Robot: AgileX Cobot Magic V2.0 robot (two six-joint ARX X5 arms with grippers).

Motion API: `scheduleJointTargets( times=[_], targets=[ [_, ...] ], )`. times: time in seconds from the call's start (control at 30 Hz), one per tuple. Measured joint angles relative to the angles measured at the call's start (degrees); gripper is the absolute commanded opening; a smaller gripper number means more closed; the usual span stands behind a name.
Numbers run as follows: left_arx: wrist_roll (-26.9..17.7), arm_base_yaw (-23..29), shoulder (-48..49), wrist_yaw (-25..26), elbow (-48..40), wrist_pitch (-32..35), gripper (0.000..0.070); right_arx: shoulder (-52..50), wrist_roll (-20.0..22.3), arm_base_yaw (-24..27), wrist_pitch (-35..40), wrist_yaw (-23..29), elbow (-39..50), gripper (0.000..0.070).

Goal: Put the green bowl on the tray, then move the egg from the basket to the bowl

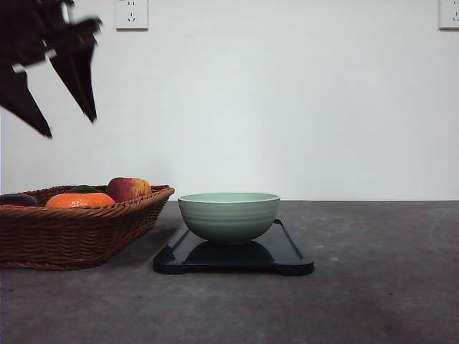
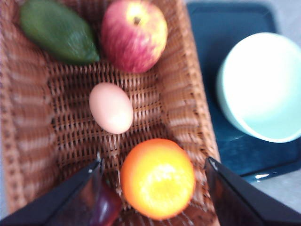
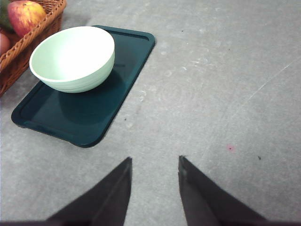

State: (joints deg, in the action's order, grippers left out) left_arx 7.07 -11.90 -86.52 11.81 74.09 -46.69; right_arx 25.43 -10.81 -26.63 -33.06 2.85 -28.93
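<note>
Over your brown wicker basket (image 2: 188,108), left gripper (image 2: 153,181) hangs spread; pale egg (image 2: 111,107) sits at 12 o'clock of the orange (image 2: 158,179). Sage-green ceramic bowl (image 1: 229,215) rests on the dark glossy tray (image 1: 287,251); right gripper (image 3: 154,188) spread too.

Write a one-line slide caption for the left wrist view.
Open left gripper above basket holding egg, orange, apple; green bowl on tray.

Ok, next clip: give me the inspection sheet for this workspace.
Surface: grey table, faint scuffs.
Job's things: green bowl upright on tray, empty; egg lying in basket.
Clutter: apple, orange, a dark green fruit and a dark purple one in the basket.
Grippers: left gripper open above the basket; right gripper open over bare table.
Cables: nothing seen.
Surroundings: white wall, two outlets.
</note>
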Motion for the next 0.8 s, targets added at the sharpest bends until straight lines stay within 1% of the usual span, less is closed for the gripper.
scheduleJointTargets(
  times=[0.07,0.27,0.43,0.8],
  targets=[
    [0.0,0.0,-2.2,-0.4,0.0,1.0,0.0440,0.0,0.0,0.0,0.0,0.0,0.0,0.0194],
    [0.0,0.0,-7.7,-4.6,0.0,6.0,0.0440,0.0,0.0,0.0,0.0,0.0,0.0,0.0194],
    [0.9,0.0,-10.4,-4.7,0.1,10.2,0.0442,0.1,0.0,0.0,0.0,0.2,0.0,0.0194],
    [3.1,0.0,-15.3,-6.0,0.2,13.8,0.0441,0.1,0.0,0.0,-0.3,1.0,0.0,0.0194]
  ],
)
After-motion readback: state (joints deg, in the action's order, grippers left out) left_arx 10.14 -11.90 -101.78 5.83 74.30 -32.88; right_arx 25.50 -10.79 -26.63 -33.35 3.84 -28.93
